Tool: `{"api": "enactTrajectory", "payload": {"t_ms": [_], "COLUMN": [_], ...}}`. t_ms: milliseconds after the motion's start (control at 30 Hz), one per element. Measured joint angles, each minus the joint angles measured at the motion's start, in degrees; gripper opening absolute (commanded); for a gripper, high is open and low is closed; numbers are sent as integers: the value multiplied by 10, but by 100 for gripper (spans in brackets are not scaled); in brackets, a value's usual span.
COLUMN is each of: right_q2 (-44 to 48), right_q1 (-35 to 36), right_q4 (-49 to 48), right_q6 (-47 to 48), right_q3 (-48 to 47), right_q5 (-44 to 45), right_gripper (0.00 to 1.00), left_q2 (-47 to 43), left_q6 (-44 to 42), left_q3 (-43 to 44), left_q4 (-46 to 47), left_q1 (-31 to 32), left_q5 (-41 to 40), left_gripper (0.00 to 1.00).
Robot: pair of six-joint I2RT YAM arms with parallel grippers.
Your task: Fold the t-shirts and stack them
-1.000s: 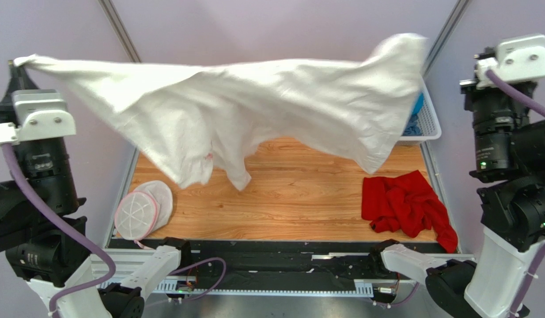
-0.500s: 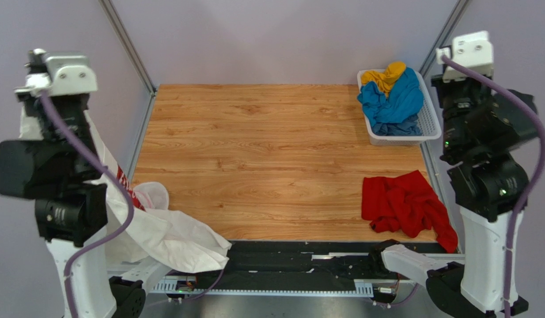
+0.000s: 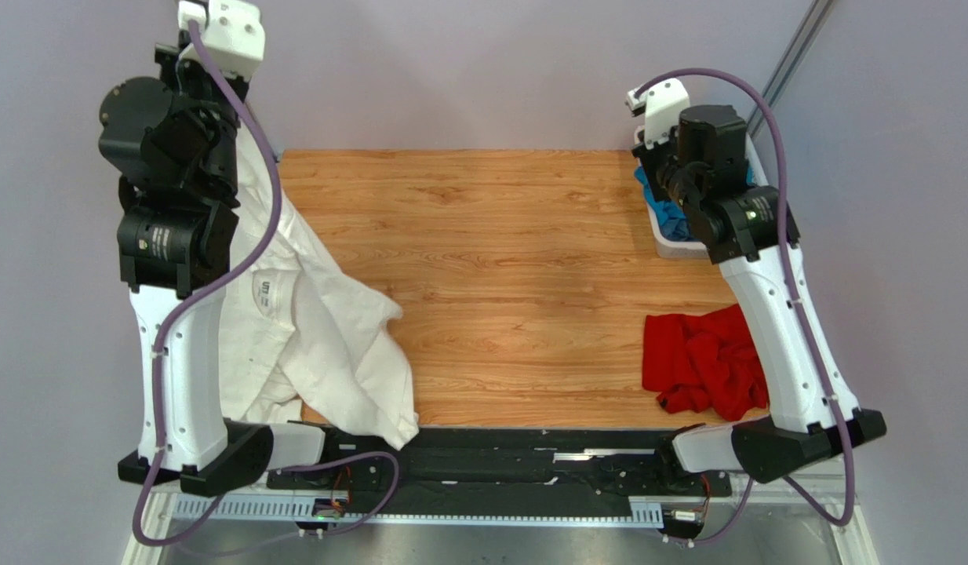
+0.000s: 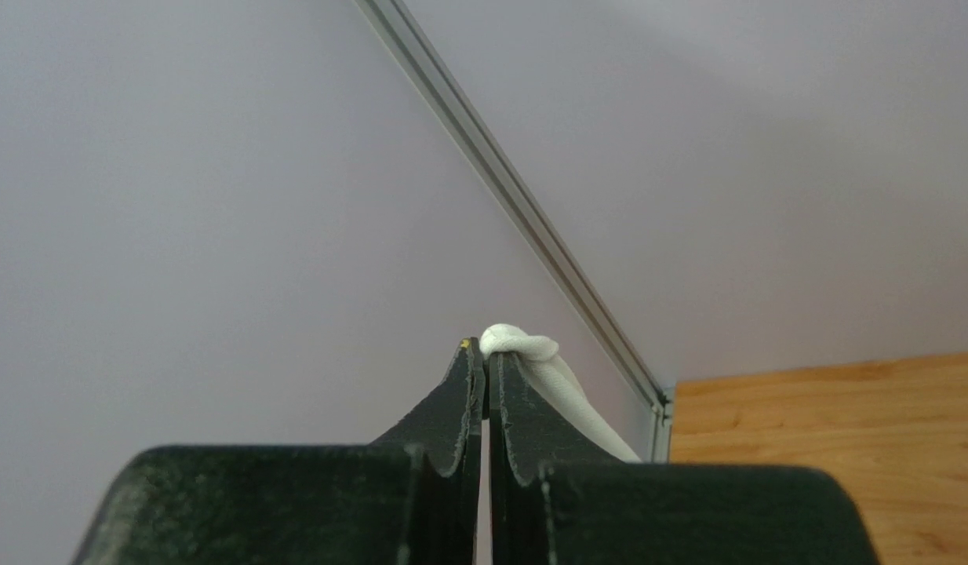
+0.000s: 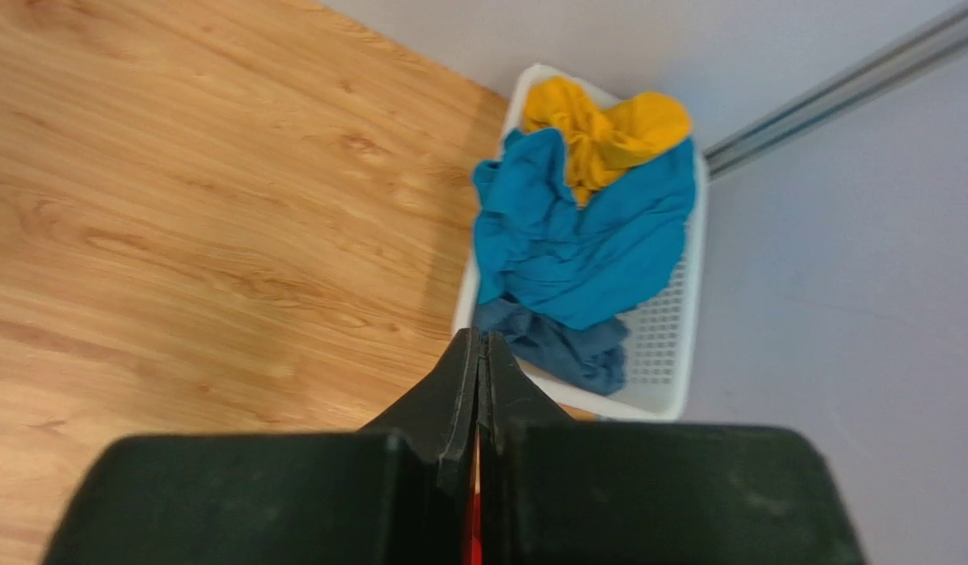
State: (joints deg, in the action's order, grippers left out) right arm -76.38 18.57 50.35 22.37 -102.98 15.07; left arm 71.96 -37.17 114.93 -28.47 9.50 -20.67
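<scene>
The large white t-shirt [image 3: 324,330] hangs from my raised left arm at the far left, and its lower part lies crumpled on the table's left side. In the left wrist view my left gripper [image 4: 486,353] is shut on a bunched bit of this white cloth [image 4: 524,345]. A red t-shirt [image 3: 707,359] lies crumpled at the table's right. A blue t-shirt [image 5: 583,236] and a yellow one [image 5: 601,130] sit in the white basket [image 5: 677,353]. My right gripper [image 5: 479,341] is shut and empty, held above the table beside the basket.
The wooden table [image 3: 512,247] has a metal frame post [image 4: 512,200] at its far left corner. My right arm covers most of the basket [image 3: 677,247] in the top view. Grey walls enclose the back and sides.
One second ago only the left gripper held the white t-shirt spread in the air. The right one has stayed shut and moved over the basket. The left arm has swung a little inward, the shirt draping down.
</scene>
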Motion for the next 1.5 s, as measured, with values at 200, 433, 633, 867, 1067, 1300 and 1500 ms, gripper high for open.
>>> {"api": "enactTrajectory", "payload": {"t_ms": [200, 433, 633, 867, 1067, 1300, 1500], "right_q2": [-59, -66, -107, -213, -274, -321, -333], "right_q1": [0, 10, 51, 78, 105, 142, 148], "right_q4": [33, 38, 48, 55, 51, 47, 46], "right_q6": [-60, -80, -80, -81, -80, -78, -79], "right_q3": [1, 39, 66, 33, -18, -30, -37], "right_q5": [-59, -93, -112, -122, -117, -111, -119], "right_gripper": [0, 0, 0, 0, 0, 0, 0], "left_q2": [112, 54, -26, -70, -114, -168, -202], "left_q6": [53, 40, -13, -116, -223, -286, -323], "left_q3": [201, 33, -193, -286, -302, -303, -367], "left_q4": [-68, -54, -10, 71, 182, 232, 267], "left_q1": [6, 26, 42, 42, 42, 40, 40], "left_q5": [-17, -22, -40, -119, -192, -229, -238], "left_gripper": [0, 0, 0, 0, 0, 0, 0]}}
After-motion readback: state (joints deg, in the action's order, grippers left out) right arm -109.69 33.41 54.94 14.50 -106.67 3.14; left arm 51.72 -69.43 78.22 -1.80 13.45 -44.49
